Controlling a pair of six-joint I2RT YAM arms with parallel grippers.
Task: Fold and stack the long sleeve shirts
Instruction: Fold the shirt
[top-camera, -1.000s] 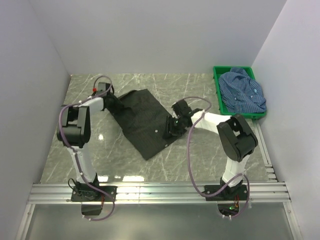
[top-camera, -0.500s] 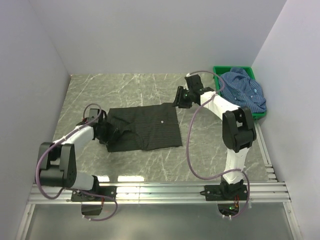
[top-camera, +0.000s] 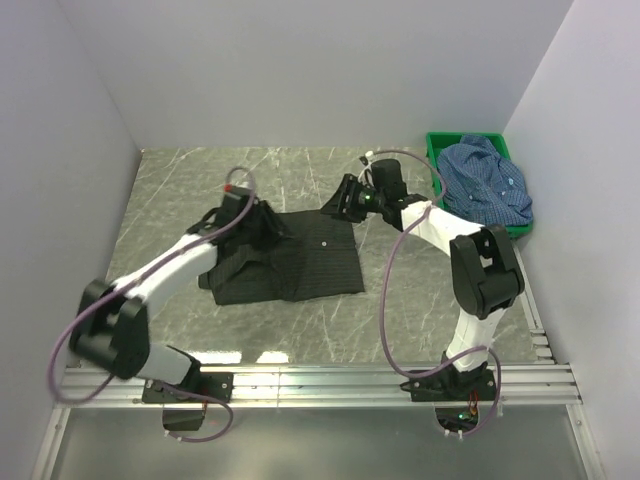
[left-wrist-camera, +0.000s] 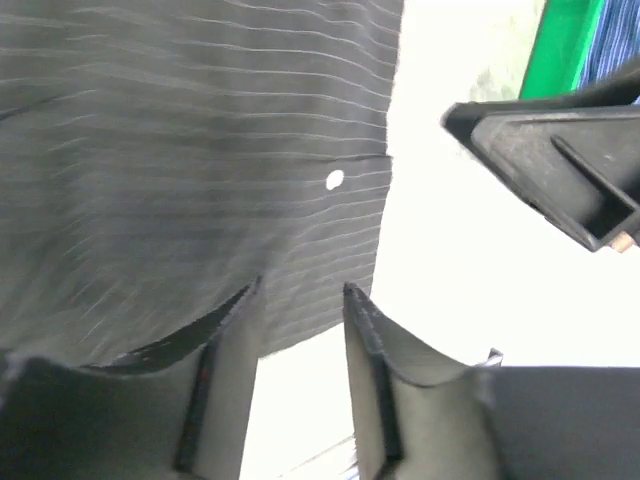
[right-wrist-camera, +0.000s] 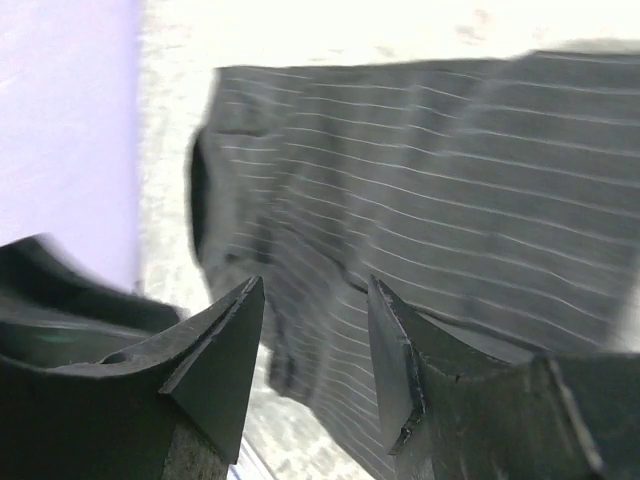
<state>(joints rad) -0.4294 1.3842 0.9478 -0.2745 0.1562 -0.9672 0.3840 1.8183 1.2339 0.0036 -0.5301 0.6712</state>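
The left jaws and right jaws are hovering parted and empty over the far edge of the half-folded black shirt mid-bench, probably needing to pinch its corners next.

- Tabletop: grey-green marble-look slab w/ pale veins, glossy; bright glare patches nr front edge.
- Back wall: plain, pale, faint lilac tint.
- L side wall & R side wall: same plain panels, boxing the slab in on 3 sides.
- Front: slotted alu rail across full width; dull grey panel below it.
- Far R corner: green plastic crate by R wall.
- Light: even, overhead, soft shadows; slab washes out to white in wrist views.
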